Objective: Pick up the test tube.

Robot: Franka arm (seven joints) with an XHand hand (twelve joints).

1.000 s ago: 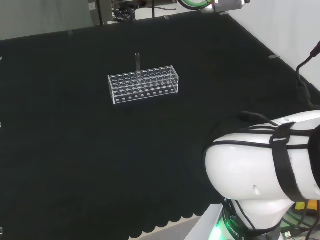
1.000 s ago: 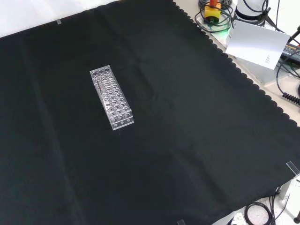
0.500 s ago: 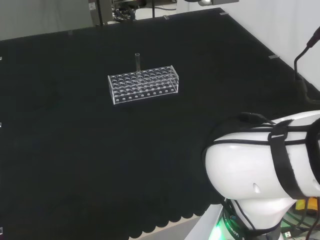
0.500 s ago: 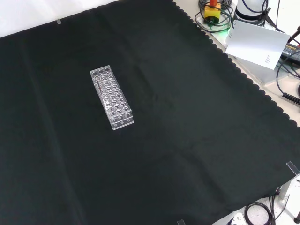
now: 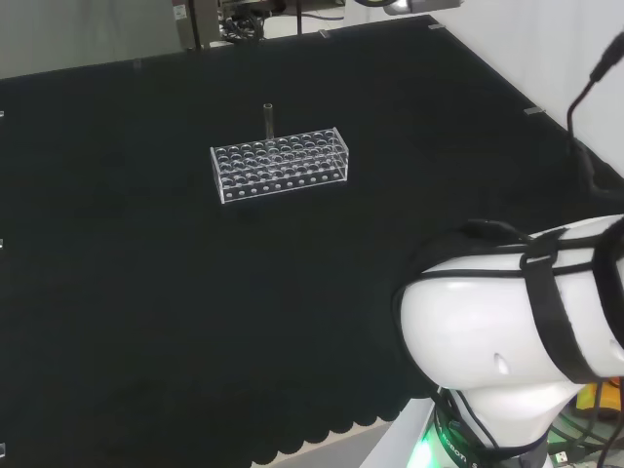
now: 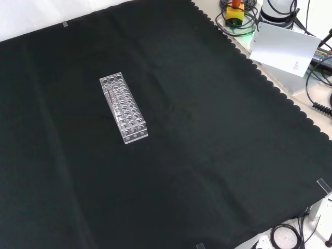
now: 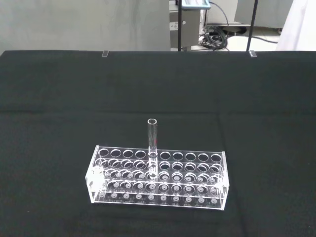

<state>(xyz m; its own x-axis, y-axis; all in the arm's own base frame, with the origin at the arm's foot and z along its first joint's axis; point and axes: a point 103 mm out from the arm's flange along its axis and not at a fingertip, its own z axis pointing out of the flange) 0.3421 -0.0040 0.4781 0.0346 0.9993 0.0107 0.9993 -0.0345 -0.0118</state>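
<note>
Standing upright in the clear rack [image 7: 157, 177], the test tube [image 7: 152, 138] looks light, slick, fragile; grasp its exposed top. Hand state: cannot tell.

Clear test tube [image 7: 152, 143], upright in rack [image 7: 158, 178]
</note>
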